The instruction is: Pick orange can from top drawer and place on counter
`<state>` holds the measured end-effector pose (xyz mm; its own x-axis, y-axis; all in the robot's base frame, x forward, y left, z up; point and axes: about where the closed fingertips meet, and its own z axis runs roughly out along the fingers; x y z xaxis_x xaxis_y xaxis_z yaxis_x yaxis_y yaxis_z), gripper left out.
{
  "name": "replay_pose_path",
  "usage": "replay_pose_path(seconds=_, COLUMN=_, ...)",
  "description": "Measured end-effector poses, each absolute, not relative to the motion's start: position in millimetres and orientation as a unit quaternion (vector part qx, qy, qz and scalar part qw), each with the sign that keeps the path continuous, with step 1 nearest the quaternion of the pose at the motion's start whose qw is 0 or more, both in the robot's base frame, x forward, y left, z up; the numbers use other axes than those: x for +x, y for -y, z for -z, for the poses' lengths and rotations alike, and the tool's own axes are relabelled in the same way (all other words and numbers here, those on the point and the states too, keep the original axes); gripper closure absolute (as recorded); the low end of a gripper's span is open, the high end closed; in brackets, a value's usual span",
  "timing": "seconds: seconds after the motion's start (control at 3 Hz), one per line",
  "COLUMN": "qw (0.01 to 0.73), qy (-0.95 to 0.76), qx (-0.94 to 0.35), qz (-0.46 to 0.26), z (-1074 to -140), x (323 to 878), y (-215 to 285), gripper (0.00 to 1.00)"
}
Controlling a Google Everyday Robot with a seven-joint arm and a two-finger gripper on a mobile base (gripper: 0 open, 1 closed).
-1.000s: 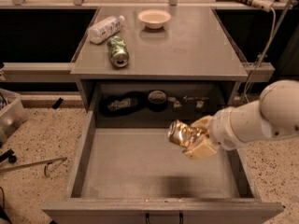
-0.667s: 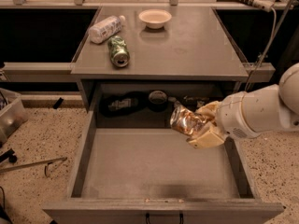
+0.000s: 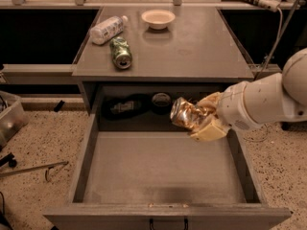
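The orange can [image 3: 186, 115] is shiny, dented and gold-orange. My gripper [image 3: 204, 119] is shut on it and holds it in the air over the back right part of the top drawer [image 3: 163, 169], below the counter's front edge. The cream fingers [image 3: 209, 131] wrap the can's right side. The white arm comes in from the right. The open drawer's floor is bare, and its dark handle shows at the bottom edge. The grey counter [image 3: 192, 47] lies behind and above the drawer.
On the counter lie a green can [image 3: 120, 52] and a white plastic bottle [image 3: 108, 29] at the left, and a white bowl [image 3: 158, 18] at the back middle. Dark items sit in the recess behind the drawer [image 3: 139, 104]. A clear bin [image 3: 9, 119] stands on the floor at left.
The gripper has lifted the orange can up and toward the back of the drawer, nearer the counter's front edge. The counter items have not moved.
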<state>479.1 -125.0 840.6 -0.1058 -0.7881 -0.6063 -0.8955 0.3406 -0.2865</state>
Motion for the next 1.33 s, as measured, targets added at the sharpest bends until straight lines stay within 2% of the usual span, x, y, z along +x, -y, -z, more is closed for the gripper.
replay_pose_path(seconds=0.67, qw=0.415, qy=-0.690, qx=-0.590, qz=-0.061, z=-922, x=573, y=59, gripper=1.00)
replay_pose_path(seconds=1.0, qw=0.442, qy=-0.695, qx=-0.567, qz=-0.019, z=-949, x=639, y=39, gripper=1.00)
replay_pose_path(seconds=1.33, qw=0.438, qy=-0.722, qx=-0.536, qz=-0.002, z=-952, x=687, y=25, gripper=1.00)
